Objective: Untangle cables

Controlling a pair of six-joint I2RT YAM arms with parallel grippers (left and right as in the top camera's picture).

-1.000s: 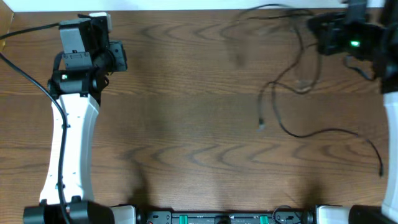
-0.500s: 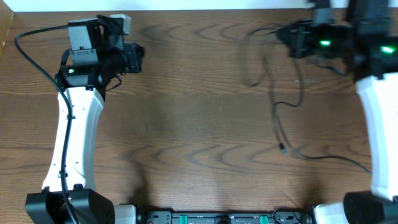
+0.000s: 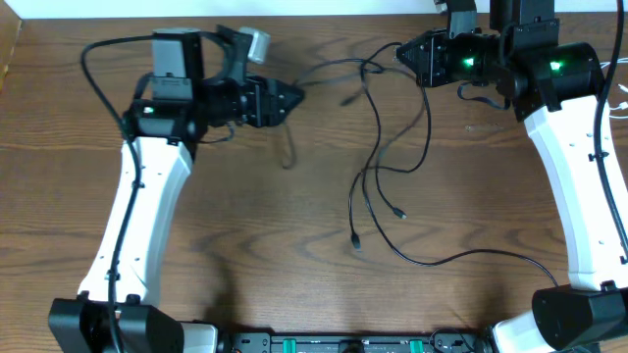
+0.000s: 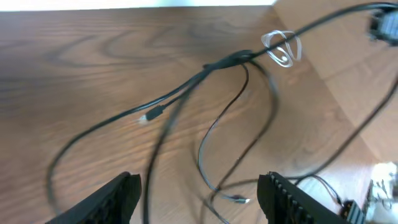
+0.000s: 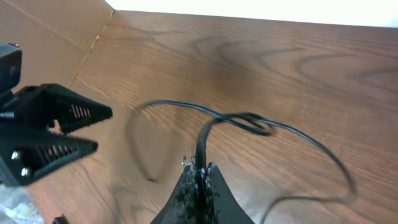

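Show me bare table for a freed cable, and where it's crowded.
Bare wood lies between the left arm and the black cables, and between those cables and the right arm. Crowded: the loops near the right gripper, which pinches one.

The counter (image 3: 245,226) lay bare across its left side and lower middle, leaving wide passage there. The cables (image 3: 377,147) barred the middle right. Black strands dropped from the right claw (image 3: 400,54), which pinched them near the far edge, and fanned out toward the near side, with one strand trailing toward the right arm's base. The left claw (image 3: 292,96), jaws apart, faced that tangle from close by, and strands crossed the gap ahead of its fingers (image 4: 118,196). The right arm (image 3: 569,176) closed off the right edge.
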